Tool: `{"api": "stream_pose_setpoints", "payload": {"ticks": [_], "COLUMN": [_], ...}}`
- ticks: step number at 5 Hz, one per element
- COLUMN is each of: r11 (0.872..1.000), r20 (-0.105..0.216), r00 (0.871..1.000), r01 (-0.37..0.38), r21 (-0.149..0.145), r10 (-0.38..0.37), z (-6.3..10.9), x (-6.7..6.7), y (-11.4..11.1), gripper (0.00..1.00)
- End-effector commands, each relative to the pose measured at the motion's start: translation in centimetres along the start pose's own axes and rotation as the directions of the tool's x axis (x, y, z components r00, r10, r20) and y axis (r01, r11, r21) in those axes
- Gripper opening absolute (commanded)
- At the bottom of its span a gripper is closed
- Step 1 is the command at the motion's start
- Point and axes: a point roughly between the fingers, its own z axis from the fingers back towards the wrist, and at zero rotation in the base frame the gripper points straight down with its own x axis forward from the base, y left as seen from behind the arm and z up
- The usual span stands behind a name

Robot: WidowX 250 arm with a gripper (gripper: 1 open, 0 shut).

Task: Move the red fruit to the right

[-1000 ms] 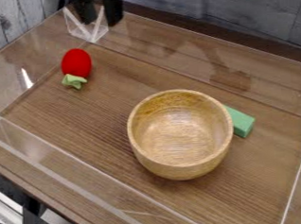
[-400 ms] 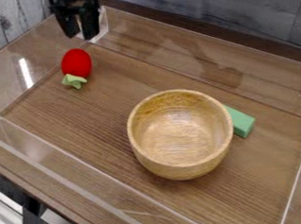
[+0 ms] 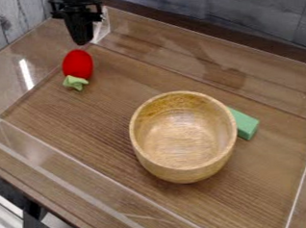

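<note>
The red fruit, a small strawberry with a light green leafy cap, lies on the wooden table at the left. My gripper hangs just above and behind it, near the top left of the camera view. Its dark fingers are drawn together into one narrow tip with nothing between them. A short gap separates the tip from the fruit.
A large wooden bowl stands right of centre. A flat green block lies against its right side. Clear acrylic walls enclose the table on the left, front and right.
The gripper has moved left and a little down toward the fruit, and its fingers have gone from open to shut. The fruit, bowl and block have not moved.
</note>
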Motion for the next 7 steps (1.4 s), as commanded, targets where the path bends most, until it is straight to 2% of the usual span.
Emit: {"api": "stream_pose_setpoints", "payload": {"ticks": [1,3,4,5,7], "r11": [0.997,0.993,0.997,0.999,0.996], "r20": [0.108,0.094,0.119,0.137,0.126], "r00": [0.993,0.990,0.991,0.991,0.989], "r01": [0.050,0.099,0.047,-0.007,0.064], "r21": [0.062,0.068,0.062,0.052,0.055], "r10": [-0.057,-0.105,-0.054,0.000,-0.070], "z": [6.0,7.3,7.3,6.9,4.8], "x": [0.7,0.9,0.8,0.7,0.4], "y": [-1.7,-3.2,-4.4,-5.3,-7.3], "gripper": [0.00,0.00,0.00,0.00,0.00]}}
